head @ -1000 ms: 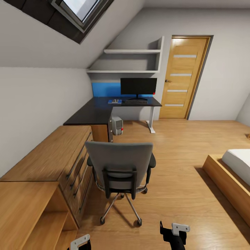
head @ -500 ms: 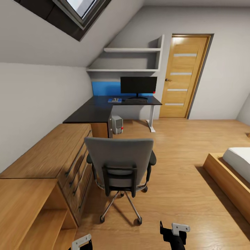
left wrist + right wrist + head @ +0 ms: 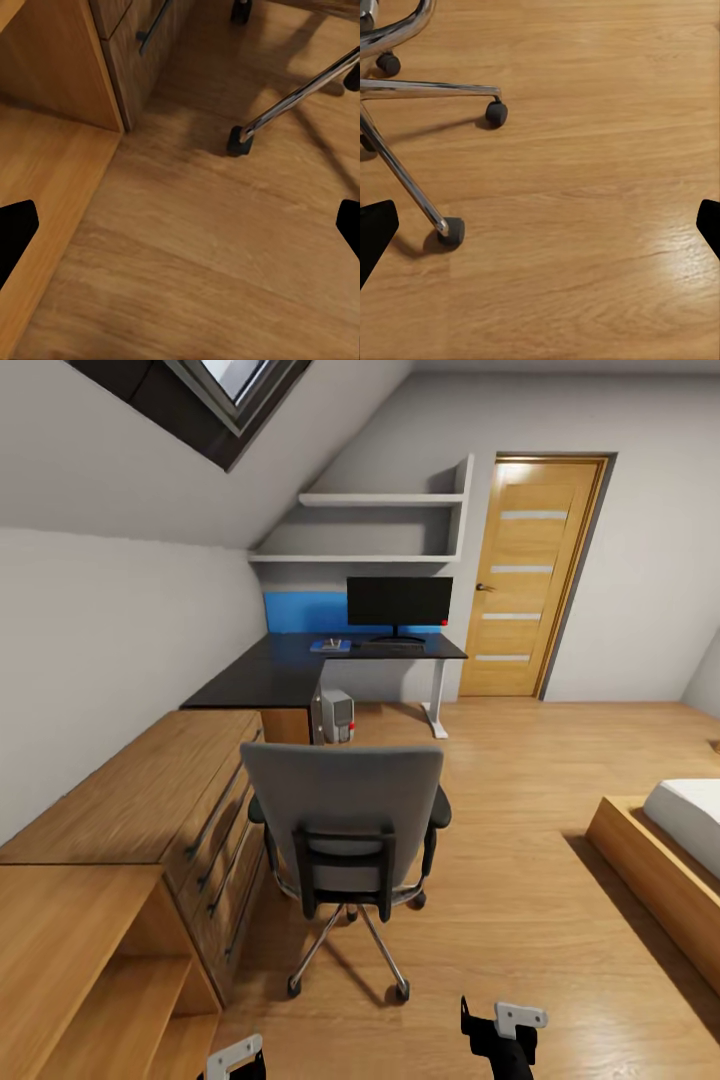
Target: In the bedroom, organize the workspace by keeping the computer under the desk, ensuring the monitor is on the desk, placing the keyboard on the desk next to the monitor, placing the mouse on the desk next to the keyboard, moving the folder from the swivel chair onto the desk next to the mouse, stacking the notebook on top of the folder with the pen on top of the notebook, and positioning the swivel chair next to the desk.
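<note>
Facing away, the grey upholstered swivel chair [image 3: 345,810] stands well apart from the glossy black L-shaped desk [image 3: 290,672]; both grippers' fingers spread wide, empty.

sloped grey ceiling [image 3: 120,470]; oak door [image 3: 528,575]; wood floor [image 3: 520,920]

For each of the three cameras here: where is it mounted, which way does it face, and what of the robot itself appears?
Head view: on the robot's head, facing forward and down at the swivel chair, with the desk and monitor beyond; both grippers' tops show at the lower edge.
Left wrist view: on the left arm, facing the floor by the low wooden shelving; dark fingers at both sides.
Right wrist view: on the right arm, facing the floor; dark fingers at both sides.
Shared: all three views show the chair's metal base and castors.
</note>
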